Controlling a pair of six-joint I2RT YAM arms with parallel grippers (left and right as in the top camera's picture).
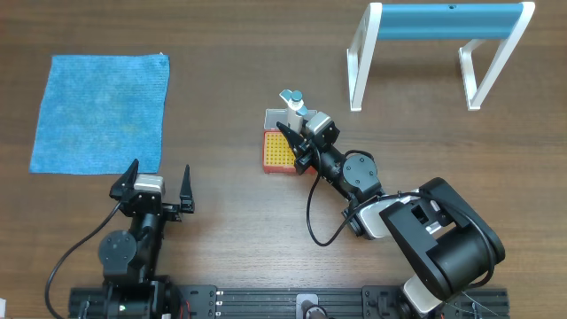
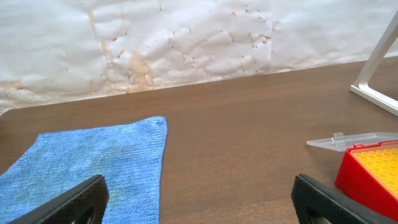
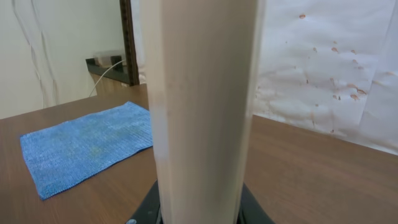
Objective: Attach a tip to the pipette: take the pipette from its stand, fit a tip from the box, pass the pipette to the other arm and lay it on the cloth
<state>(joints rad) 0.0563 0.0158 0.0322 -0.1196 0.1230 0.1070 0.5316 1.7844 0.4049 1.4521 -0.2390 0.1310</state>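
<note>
R gripper point(image 1: 297, 142) clamped on pipette point(image 3: 205, 106), at tip box point(image 1: 276, 158).
White pipette body sits between R fingers, blue-capped head up-table of the box. L gripper point(image 1: 160, 167): fingers spread wide, holding nothing, just beside blue cloth point(image 1: 102, 113). Stand point(image 1: 438, 27) well apart, far R.

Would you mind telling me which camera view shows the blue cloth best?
The top view: the whole cloth lies flat and uncovered. The left wrist view cuts off part; the right wrist view shows it at a slant, past the pipette.
</note>
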